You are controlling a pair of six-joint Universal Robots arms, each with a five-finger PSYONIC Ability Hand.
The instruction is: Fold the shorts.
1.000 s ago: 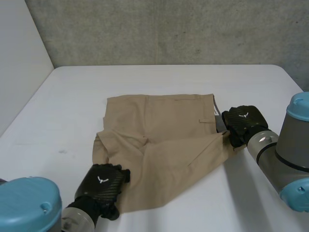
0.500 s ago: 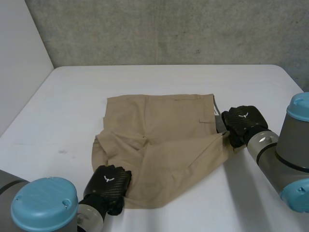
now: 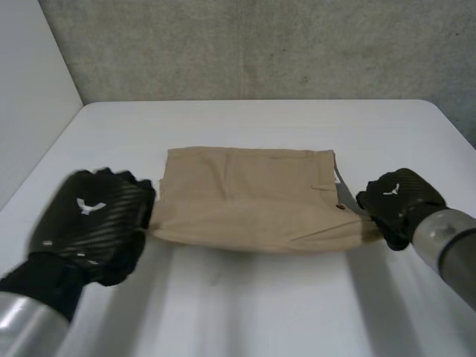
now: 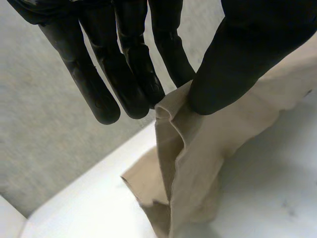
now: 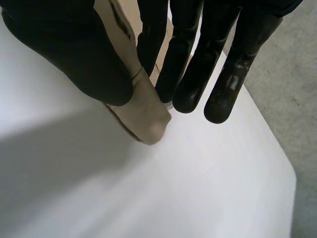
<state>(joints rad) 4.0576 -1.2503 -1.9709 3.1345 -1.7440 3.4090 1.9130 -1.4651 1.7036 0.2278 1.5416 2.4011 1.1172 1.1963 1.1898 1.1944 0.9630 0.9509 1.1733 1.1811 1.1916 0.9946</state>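
Observation:
The tan shorts (image 3: 253,197) hang stretched between my two hands above the white table (image 3: 245,305), their far part resting on it. My left hand (image 3: 93,223) is raised at the shorts' left end and pinches a bunched edge of the cloth (image 4: 178,144) between thumb and fingers (image 4: 131,74). At the shorts' right end, my right hand (image 3: 398,201) pinches a folded corner (image 5: 146,114) between its thumb and fingers (image 5: 188,74). The lifted front edge sags a little in the middle.
A grey concrete wall (image 3: 253,44) stands behind the table. A white panel (image 3: 30,89) borders the table's left side. Bare tabletop lies in front of the shorts and on both sides.
My left hand closed on the near leg end and lifted it up and to the left. The right hand rose a little with its corner, so the shorts now hang taut between both.

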